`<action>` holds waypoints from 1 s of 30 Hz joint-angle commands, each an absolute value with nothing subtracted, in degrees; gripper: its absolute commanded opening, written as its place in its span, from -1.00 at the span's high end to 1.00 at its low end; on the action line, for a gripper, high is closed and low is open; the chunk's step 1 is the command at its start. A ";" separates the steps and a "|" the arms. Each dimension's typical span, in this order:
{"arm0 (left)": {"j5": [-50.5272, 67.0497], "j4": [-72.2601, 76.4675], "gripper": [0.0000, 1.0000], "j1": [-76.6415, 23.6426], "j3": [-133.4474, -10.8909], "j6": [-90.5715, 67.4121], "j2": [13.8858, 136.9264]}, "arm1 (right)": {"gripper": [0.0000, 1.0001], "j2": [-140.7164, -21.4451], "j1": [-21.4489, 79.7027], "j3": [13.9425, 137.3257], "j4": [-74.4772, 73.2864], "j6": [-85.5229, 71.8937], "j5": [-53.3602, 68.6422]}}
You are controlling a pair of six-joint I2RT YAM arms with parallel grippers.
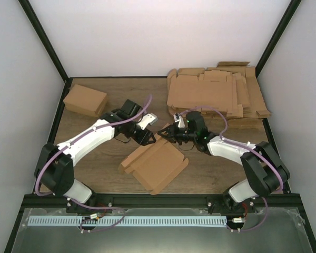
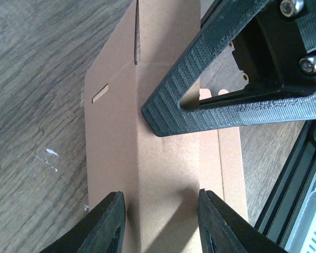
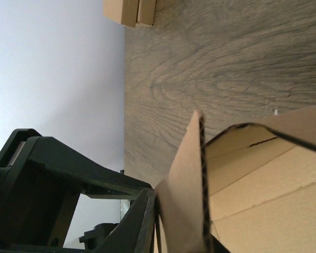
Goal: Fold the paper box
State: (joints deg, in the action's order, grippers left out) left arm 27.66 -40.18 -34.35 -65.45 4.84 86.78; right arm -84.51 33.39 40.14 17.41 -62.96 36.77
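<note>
Brown corrugated card, the paper box [image 1: 155,163] lay mid-table, light yet stiff; my right gripper [image 3: 180,229] pinched its raised flap; my left gripper [image 2: 162,224] straddled a panel, unclenched; edges looked best to grasp.

White arms [image 1: 89,139], black joints [image 1: 58,174], purple cables [image 1: 40,169]

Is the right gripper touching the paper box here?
Touching. The right wrist view shows a raised flap of the paper box flush against a finger of the right gripper, no gap.
</note>
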 commanded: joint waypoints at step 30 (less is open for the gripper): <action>28.02 -40.88 0.34 -33.40 -64.69 5.87 90.26 | 0.35 -78.27 30.67 51.93 -10.42 -33.76 17.28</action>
State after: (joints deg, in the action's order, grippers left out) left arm 27.99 -39.05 -33.71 -65.45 5.13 89.25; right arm -76.97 30.92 48.03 -5.96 -39.00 21.12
